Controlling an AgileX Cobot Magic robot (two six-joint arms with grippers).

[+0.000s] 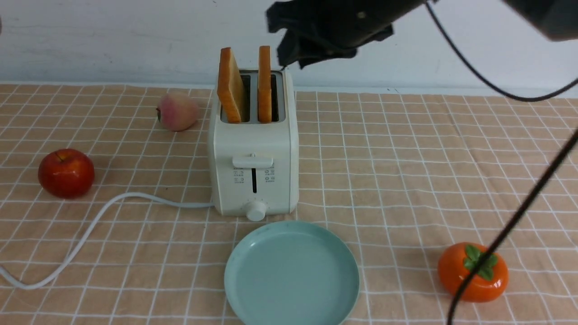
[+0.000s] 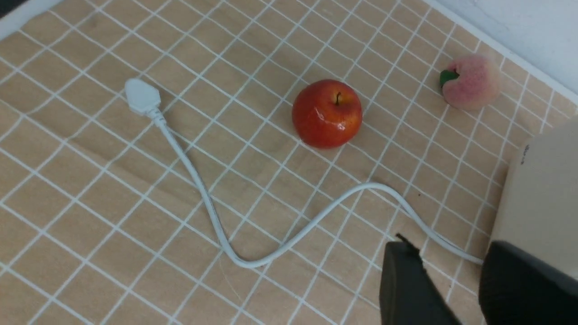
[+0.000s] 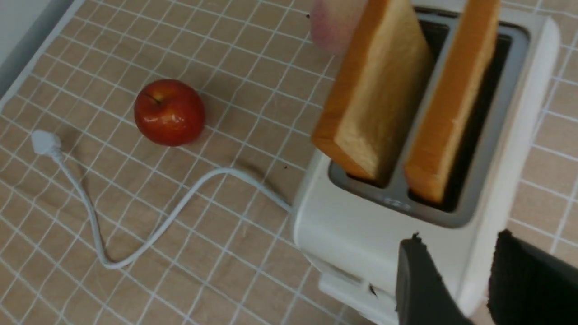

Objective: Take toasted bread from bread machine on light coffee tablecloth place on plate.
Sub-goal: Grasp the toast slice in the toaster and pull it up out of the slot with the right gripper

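The cream-white bread machine stands mid-table on the light coffee tablecloth. Two slices of toasted bread stand up out of its slots: the left slice leans left, the right slice is upright. Both also show in the right wrist view. The empty teal plate lies just in front of the toaster. My right gripper is open and empty, hovering above the toaster, up and to the right of the slices. My left gripper is open and empty, high up to the left of the toaster.
A red apple and a peach lie left of the toaster. A persimmon sits front right. The white cord snakes left to its plug. A black cable hangs across the right foreground. A white wall stands behind.
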